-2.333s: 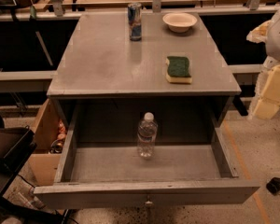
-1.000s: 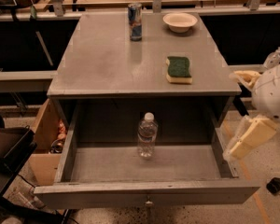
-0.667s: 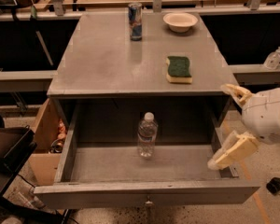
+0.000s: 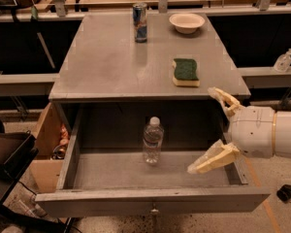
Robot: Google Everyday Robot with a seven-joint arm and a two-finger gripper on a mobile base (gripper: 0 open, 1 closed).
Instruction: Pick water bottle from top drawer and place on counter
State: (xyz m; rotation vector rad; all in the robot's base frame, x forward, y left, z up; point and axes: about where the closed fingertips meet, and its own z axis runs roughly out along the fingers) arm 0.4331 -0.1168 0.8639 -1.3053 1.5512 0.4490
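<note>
Brown cardboard box [image 4: 44, 132] stands farthest to the left of the pincer [image 4: 201, 130], against the outer left wall of the top drawer [image 4: 70, 155]. That grey drawer is pulled fully out beneath the desk [image 4: 106, 62], with a small round knob [image 4: 155, 210] on its flat front. A blue-and-silver can [image 4: 140, 22] stands upright on the desk, well behind the pincer and to its left. The water bottle [image 4: 152, 141], clear with a white cap, stands upright on the drawer floor near the back, to the left of the pincer and apart from it. A green-and-yellow sponge [image 4: 185, 72] lies flat on the desk just behind the pincer, and a pale bowl [image 4: 186, 22] sits further back near the far edge. The pincer hangs at the drawer's right end, its two tan fingers [image 4: 214, 159] spread wide, one near the desk's front corner and one over the drawer floor, gripping nothing. Behind and to its right, a small pump bottle [image 4: 283, 61] stands on a ledge.
</note>
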